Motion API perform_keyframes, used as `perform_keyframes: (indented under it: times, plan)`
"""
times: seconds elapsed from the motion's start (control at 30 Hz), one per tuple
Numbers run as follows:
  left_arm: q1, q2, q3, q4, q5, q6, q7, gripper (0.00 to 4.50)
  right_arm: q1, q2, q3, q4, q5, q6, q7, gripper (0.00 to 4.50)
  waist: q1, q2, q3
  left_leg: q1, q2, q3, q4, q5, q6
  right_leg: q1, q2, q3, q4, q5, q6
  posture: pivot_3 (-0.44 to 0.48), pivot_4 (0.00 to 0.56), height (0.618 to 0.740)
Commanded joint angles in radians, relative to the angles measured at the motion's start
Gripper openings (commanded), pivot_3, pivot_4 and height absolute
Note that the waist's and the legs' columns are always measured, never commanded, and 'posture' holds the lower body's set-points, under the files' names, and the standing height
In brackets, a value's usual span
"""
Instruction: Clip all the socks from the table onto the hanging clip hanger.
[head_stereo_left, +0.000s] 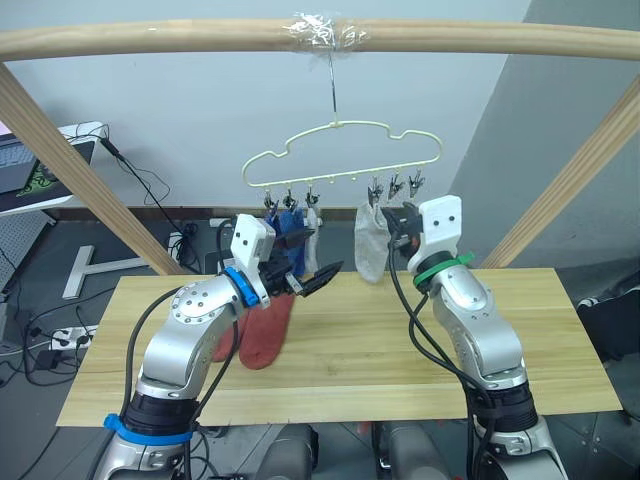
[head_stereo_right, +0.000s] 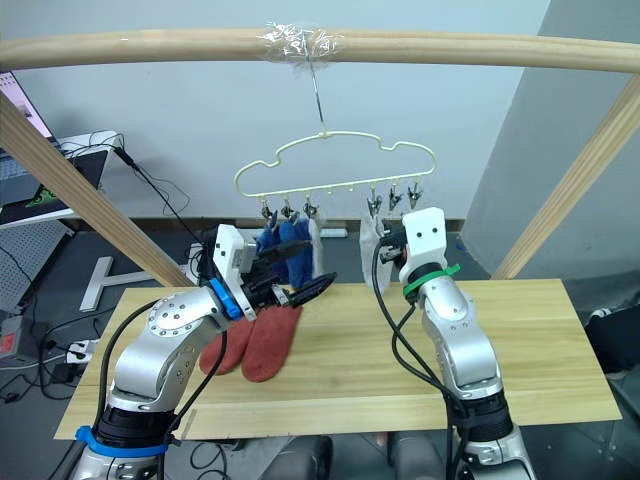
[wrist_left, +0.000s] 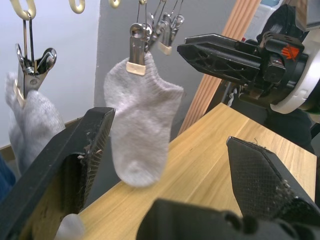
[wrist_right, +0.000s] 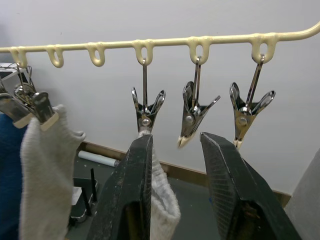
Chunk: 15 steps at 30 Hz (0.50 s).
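four socks already hang from the hanger (head_stereo_left: 340, 150), so both hands, left (head_stereo_left: 318, 283) and right (wrist_right: 175, 165), hover released below it, red socks (head_stereo_left: 266, 330) next.

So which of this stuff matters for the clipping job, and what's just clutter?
Job:
clip hanger
two rust-red socks on the table
blue socks, already hung
grey socks, already hung
left gripper
right gripper

Clutter:
wooden frame bar
floor cables
laptop

Clip hanger (head_stereo_left: 345, 152) hangs above table (head_stereo_left: 400, 350) rear; four socks (head_stereo_left: 371, 243) clipped; two socks (head_stereo_left: 268, 330) on table left.
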Motion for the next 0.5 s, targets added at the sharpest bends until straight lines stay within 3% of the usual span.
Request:
perform_keyframes:
  times: [0.03,0.5]
  plan:
    - [-0.019,-0.002,0.008,-0.03,-0.01,-0.02,0.005,4.16,-0.029,0.011,-0.016,-0.003,-0.013,-0.023,-0.012,1.55,0.0,0.0,0.0,0.0,0.0,0.0,0.0,0.0,0.0,0.0,0.0,0.0,0.0,0.0,0.0,0.028,0.188,0.74]
    - [-0.066,0.003,0.022,-0.049,-0.038,0.005,0.009,4.16,-0.161,0.042,-0.047,0.201,-0.042,-0.028,-0.063,1.55,-0.002,0.0,0.0,0.0,0.0,0.001,0.001,0.0,0.0,0.0,0.0,0.001,0.001,0.0,0.0,0.038,0.194,0.74]
